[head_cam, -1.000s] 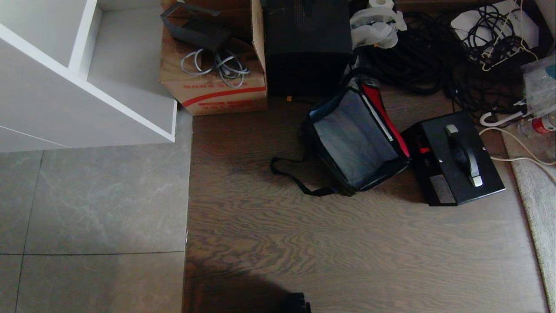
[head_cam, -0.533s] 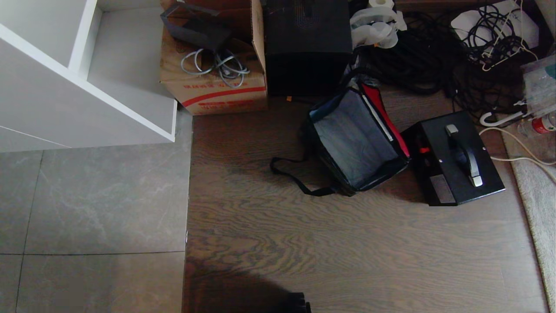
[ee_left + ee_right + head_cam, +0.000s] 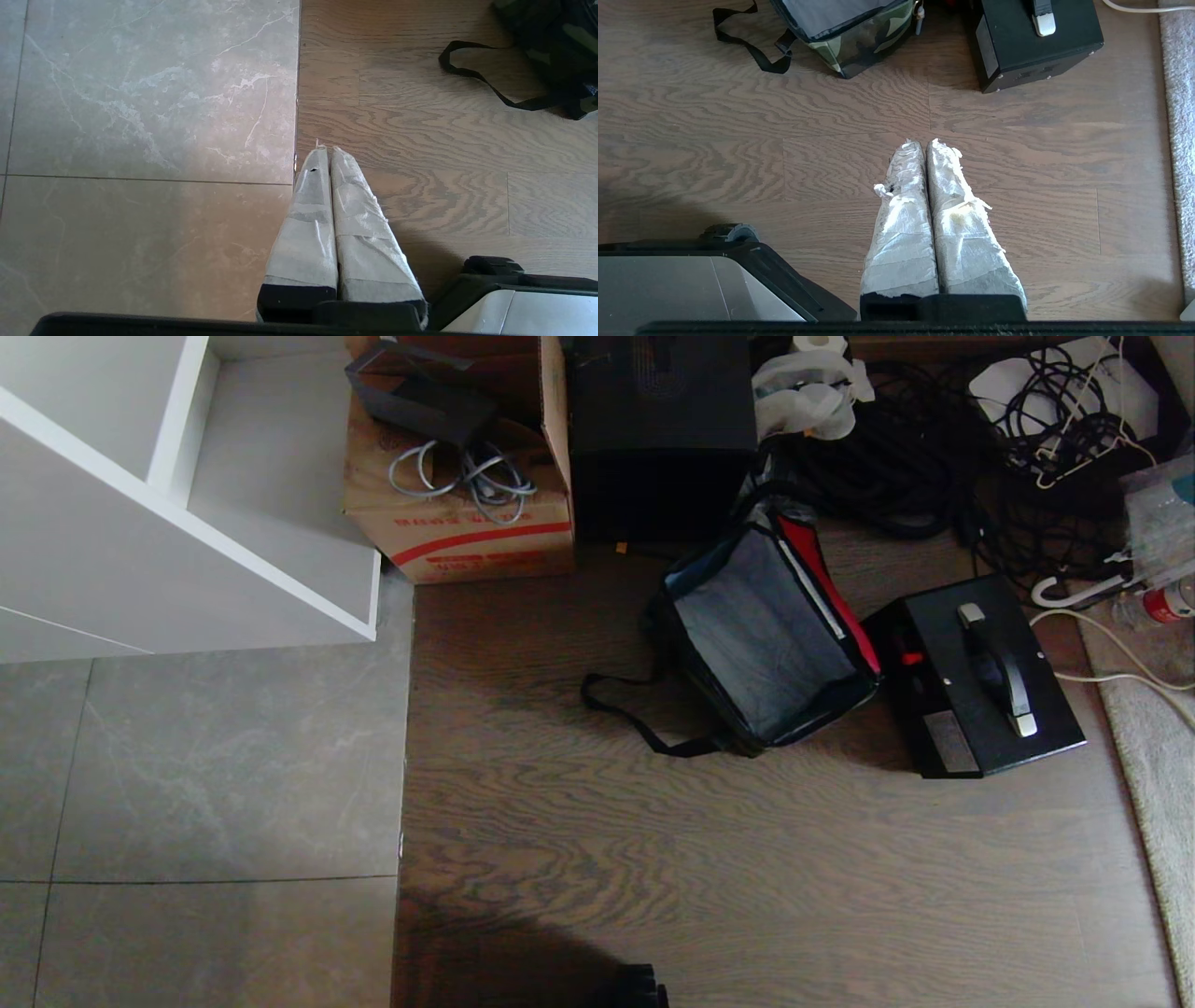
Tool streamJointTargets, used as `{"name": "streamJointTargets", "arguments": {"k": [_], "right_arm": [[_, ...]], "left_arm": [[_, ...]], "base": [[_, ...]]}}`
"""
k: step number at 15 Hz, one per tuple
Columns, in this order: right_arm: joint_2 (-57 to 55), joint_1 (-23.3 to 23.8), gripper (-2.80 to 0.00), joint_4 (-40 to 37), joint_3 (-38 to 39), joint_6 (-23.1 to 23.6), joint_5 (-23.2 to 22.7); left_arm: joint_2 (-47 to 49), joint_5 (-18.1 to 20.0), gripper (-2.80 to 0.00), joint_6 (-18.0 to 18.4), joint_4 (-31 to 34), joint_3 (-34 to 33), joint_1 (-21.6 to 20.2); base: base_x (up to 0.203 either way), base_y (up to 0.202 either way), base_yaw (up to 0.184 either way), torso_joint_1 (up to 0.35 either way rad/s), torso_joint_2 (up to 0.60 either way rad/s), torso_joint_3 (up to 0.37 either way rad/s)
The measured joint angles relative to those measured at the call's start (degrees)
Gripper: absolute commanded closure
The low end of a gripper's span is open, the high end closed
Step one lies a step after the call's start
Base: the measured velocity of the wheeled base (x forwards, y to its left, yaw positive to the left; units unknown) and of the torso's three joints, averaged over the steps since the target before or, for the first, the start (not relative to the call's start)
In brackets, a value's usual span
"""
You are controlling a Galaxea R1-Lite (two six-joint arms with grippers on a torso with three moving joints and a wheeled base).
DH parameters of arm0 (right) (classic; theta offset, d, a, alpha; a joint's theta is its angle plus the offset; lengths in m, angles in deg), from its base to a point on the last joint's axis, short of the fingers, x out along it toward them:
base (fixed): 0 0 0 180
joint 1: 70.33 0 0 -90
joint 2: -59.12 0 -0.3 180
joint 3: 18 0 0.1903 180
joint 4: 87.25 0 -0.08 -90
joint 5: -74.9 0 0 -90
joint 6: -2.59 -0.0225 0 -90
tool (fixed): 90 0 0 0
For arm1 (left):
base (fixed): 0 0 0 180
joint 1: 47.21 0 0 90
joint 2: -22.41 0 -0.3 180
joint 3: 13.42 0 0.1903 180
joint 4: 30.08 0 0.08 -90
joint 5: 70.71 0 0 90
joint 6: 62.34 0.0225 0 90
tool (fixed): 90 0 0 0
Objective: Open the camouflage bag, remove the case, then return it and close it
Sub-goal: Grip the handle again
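Observation:
The camouflage bag (image 3: pixel 761 639) lies open on the wooden floor, grey inside showing, red lining along its right edge, black strap (image 3: pixel 635 714) trailing to the left. Its camouflage side (image 3: pixel 859 44) shows in the right wrist view. The case (image 3: pixel 980 677), boxy and black with a silver-ended handle, sits on the floor just right of the bag, also in the right wrist view (image 3: pixel 1031 46). My left gripper (image 3: pixel 325 149) is shut and empty over the tile-wood seam. My right gripper (image 3: pixel 924 142) is shut and empty above bare wood, short of both things. Neither arm appears in the head view.
A brown carton (image 3: pixel 457 513) and a tall black box (image 3: pixel 663 439) stand behind the bag. Tangled black cables (image 3: pixel 934 448) fill the back right. A white shelf unit (image 3: pixel 177 504) is at the left, a rug edge (image 3: pixel 1158 775) at the right. My base (image 3: pixel 691 284) is near.

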Motion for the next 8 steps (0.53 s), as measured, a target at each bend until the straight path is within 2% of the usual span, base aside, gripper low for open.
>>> {"name": "streamJointTargets", "arguments": {"k": [8], "right_arm": [[0.0, 0.0, 0.0, -0.01, 0.0, 0.02, 0.01]], "left_arm": [[0.0, 0.0, 0.0, -0.01, 0.0, 0.0, 0.0]], "base": [[0.0, 0.0, 0.0, 0.0, 0.0, 0.0]]}}
